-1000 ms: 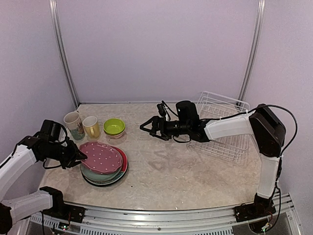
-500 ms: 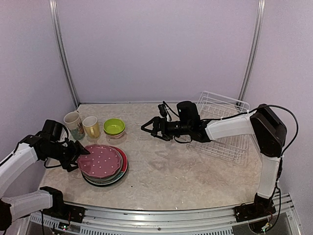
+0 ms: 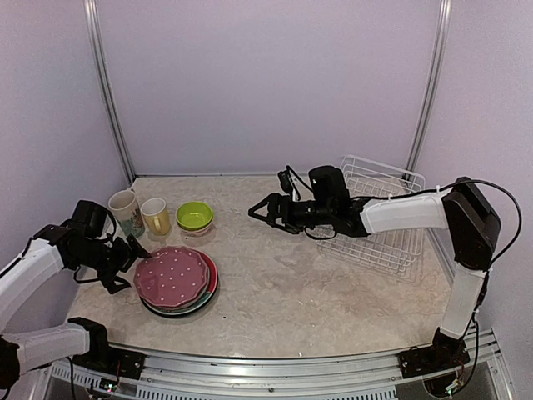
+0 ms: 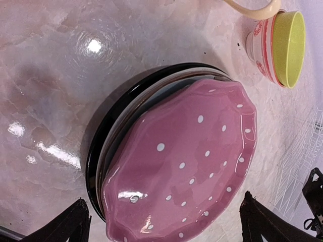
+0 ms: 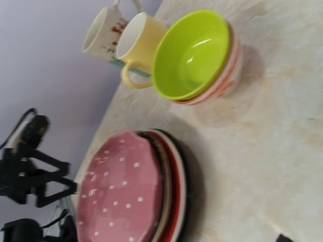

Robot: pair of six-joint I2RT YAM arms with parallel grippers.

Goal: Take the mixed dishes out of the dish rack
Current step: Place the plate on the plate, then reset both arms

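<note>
We see the pink dotted plate [image 3: 171, 277] lying flat on top of a stack at front left. The red-teal flower plate [image 5: 175, 186] lies under it and the dark plate [image 4: 93, 156] at the bottom (only their rims show). Just behind the stack, the lime-green bowl [image 3: 194, 216] sits nested in the small white-and-red bowl [image 4: 258, 48]. Left of them we find the yellow cup [image 3: 156, 216] and the cream mug [image 3: 126, 212], upright, side by side. The white wire dish rack [image 3: 379, 212] lies well apart at back right.
</note>
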